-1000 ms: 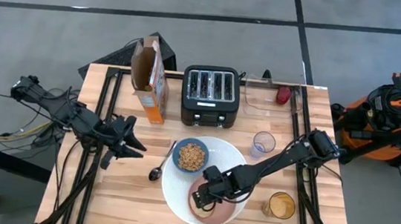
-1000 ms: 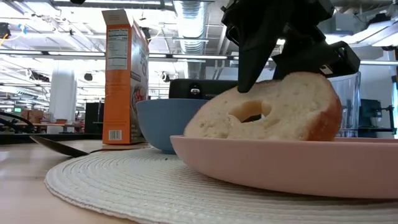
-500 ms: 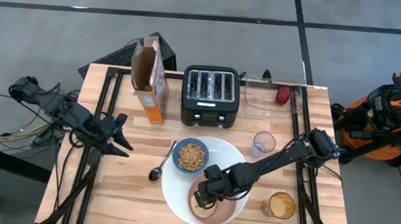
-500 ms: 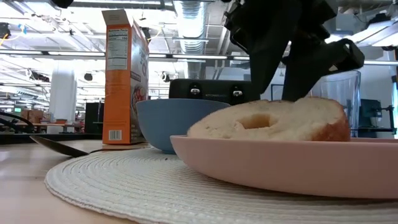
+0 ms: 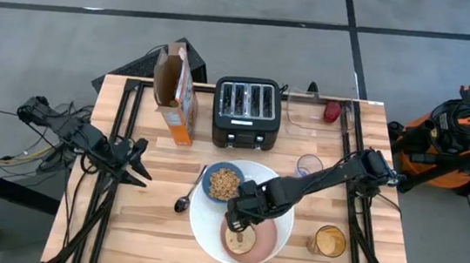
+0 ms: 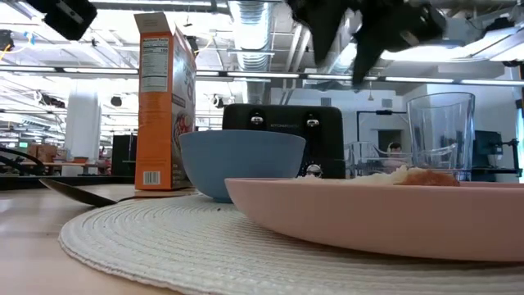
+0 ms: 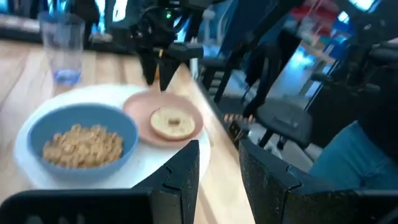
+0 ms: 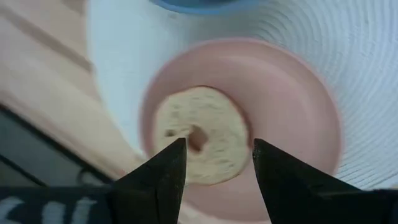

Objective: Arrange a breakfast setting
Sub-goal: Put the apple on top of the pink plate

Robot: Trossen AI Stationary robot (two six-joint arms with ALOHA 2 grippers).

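A round toasted bread (image 8: pixel 200 137), porous and pierced by a small central hole, is seen lying flat on the smooth pink saucer (image 8: pixel 298 118). The saucer is set on the big white round plate (image 5: pixel 208 225), whose surface is finely ribbed. The right gripper (image 5: pixel 239 220) is held above the bread, fingers spread apart, nothing pinched between them.

On the same plate, just beside the saucer, a small blue bowl (image 5: pixel 223 182) filled with brown cereal is placed. A metal spoon (image 5: pixel 187 195) is laid off the plate's edge beside the bowl, handle angled toward the black four-slot toaster (image 5: pixel 247 113). An upright orange cereal box (image 5: pixel 178 91) and a clear purplish tumbler (image 5: pixel 307 166) stand farther from the saucer; an amber glass (image 5: pixel 327 241) stands near it. The left gripper (image 5: pixel 137 167), fingers slightly apart and empty, is parked well apart from the plate.
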